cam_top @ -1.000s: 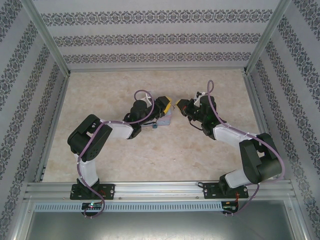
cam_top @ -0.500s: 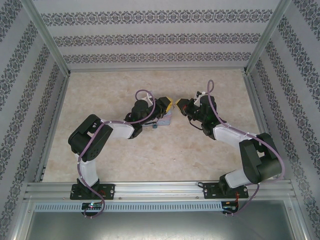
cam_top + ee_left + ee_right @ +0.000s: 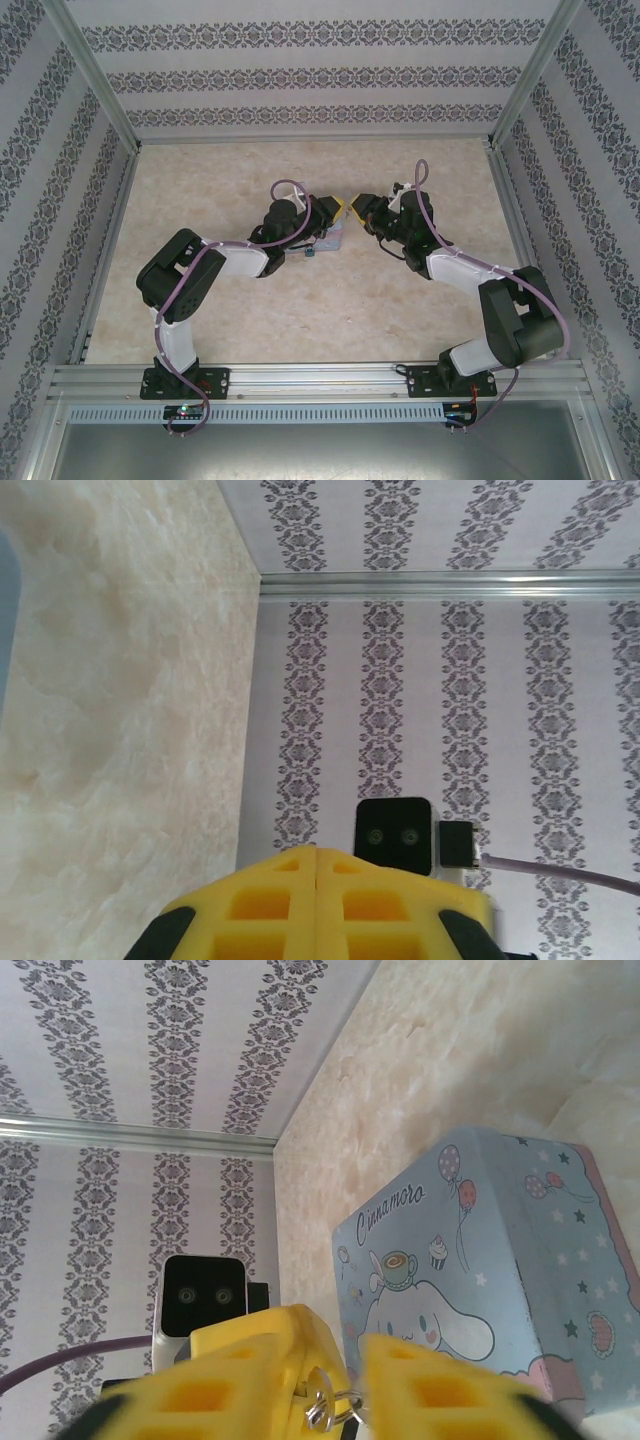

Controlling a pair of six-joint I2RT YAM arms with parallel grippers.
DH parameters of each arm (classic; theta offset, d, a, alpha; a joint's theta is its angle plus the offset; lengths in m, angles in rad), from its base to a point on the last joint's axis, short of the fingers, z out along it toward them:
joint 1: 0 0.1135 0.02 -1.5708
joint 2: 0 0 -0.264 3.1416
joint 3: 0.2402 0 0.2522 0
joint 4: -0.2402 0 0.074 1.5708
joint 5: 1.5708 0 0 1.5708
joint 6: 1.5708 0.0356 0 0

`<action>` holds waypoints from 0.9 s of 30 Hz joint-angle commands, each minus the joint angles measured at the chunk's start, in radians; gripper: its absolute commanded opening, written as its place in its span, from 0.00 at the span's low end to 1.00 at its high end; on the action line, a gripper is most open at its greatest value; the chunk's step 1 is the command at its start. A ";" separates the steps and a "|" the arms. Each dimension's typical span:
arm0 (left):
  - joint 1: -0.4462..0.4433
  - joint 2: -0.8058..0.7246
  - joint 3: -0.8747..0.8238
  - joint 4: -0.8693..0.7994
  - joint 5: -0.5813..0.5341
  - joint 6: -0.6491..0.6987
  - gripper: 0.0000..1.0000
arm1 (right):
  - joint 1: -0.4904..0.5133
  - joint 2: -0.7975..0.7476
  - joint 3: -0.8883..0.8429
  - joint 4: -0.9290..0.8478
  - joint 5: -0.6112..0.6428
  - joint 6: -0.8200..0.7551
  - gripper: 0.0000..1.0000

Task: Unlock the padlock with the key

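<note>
Our left claw (image 3: 318,868) is pinched shut, contents hidden; right claw (image 3: 352,1370) gapes partly, a silvery loop (image 3: 325,1407), padlock's or key's, between its fingers (image 3: 425,1385). We should steady both before turning.

The key (image 3: 326,1407), thin silvery ring visible, sits between the right claw (image 3: 345,1352) fingers.

Tin (image 3: 480,1290) runs off the right edge in the right wrist view; from above, left gripper (image 3: 345,208) hides much of it. Tiny silvery loop (image 3: 325,1407) between right gripper (image 3: 350,1360) fingers: rest hidden, identity unclear.
</note>
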 commanded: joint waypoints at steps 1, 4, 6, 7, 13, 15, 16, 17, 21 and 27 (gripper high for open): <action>0.016 -0.010 0.080 -0.124 0.103 0.111 0.00 | -0.050 -0.066 -0.032 -0.012 -0.022 -0.047 0.61; 0.042 -0.027 0.186 -0.354 0.226 0.296 0.00 | -0.104 -0.103 -0.056 -0.030 -0.068 -0.080 0.65; 0.052 -0.043 0.269 -0.542 0.288 0.461 0.00 | -0.127 -0.125 -0.064 -0.046 -0.099 -0.108 0.66; 0.057 -0.048 0.304 -0.622 0.312 0.529 0.00 | -0.133 -0.131 -0.067 -0.053 -0.111 -0.119 0.67; 0.106 -0.067 0.430 -0.900 0.418 0.803 0.00 | -0.138 -0.145 -0.072 -0.068 -0.173 -0.190 0.71; 0.126 -0.068 0.429 -0.871 0.488 0.798 0.00 | -0.137 -0.143 -0.069 -0.061 -0.199 -0.219 0.71; 0.133 -0.070 0.431 -0.871 0.510 0.803 0.00 | -0.136 -0.143 -0.066 -0.058 -0.213 -0.232 0.71; 0.139 -0.071 0.433 -0.870 0.539 0.813 0.00 | -0.136 -0.145 -0.063 -0.055 -0.232 -0.247 0.71; 0.154 -0.067 0.439 -0.851 0.633 0.821 0.00 | -0.136 -0.146 -0.039 -0.035 -0.303 -0.313 0.69; 0.162 -0.063 0.429 -0.787 0.681 0.791 0.00 | -0.121 -0.105 0.004 0.008 -0.393 -0.340 0.62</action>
